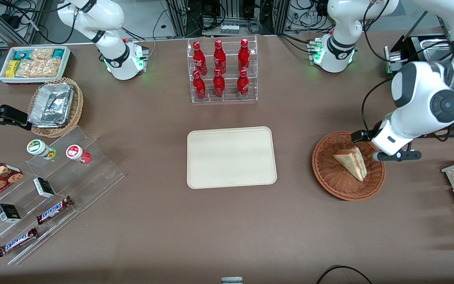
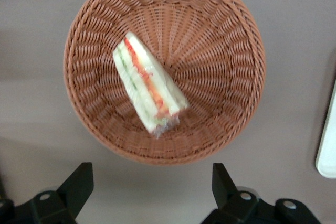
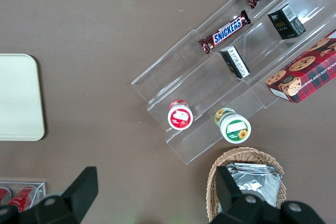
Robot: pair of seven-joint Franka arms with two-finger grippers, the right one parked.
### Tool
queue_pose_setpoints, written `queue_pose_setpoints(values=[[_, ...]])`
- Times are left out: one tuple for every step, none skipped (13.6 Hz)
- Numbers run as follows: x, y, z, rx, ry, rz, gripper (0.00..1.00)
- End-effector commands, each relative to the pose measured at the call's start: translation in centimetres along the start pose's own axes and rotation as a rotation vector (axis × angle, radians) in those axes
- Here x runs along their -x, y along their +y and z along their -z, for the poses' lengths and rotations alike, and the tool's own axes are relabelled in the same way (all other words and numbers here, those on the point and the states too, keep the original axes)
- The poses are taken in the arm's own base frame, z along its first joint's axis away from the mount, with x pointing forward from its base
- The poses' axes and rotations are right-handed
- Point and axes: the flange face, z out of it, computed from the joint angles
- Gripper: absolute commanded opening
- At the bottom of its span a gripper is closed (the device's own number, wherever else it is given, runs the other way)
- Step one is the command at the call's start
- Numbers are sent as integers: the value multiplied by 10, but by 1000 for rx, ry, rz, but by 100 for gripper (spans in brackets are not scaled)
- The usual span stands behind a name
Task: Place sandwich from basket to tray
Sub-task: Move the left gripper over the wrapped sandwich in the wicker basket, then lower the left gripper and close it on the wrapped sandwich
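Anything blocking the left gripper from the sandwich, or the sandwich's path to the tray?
Nothing visible. The open left gripper hovers above the reddish-brown wicker basket, where the triangular sandwich wedge lies wrapped in clear plastic. Between the basket and the empty cream rectangular tray there is only bare brown table.

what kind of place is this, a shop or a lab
Most likely a robotics lab staged as a snack counter: arms bolted to the table, cola bottles in a clear rack, a sandwich in a basket. The open end effector hovers above the basket.
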Motion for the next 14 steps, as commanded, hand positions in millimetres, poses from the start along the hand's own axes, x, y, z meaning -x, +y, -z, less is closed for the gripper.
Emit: queue_pose_setpoints(values=[[-14,-2,-18,-2,20,75,100],[-16,-2,-26,0,9,168,100],[-19,-2,-30,3,13,307,100],[-21,-1,-32,8,23,439,100],[-24,1,-38,10,24,538,100],[-25,5,-46,8,14,583,100],[-27,5,-52,6,9,598,100],[-28,5,-54,3,18,594,100],[-28,5,-54,0,23,594,100],[-28,4,-57,-1,20,598,100],[-28,4,-60,-1,18,609,100],[-27,4,-64,-1,21,608,100],[-25,3,-69,0,26,608,100],[-25,2,-72,4,29,613,100]])
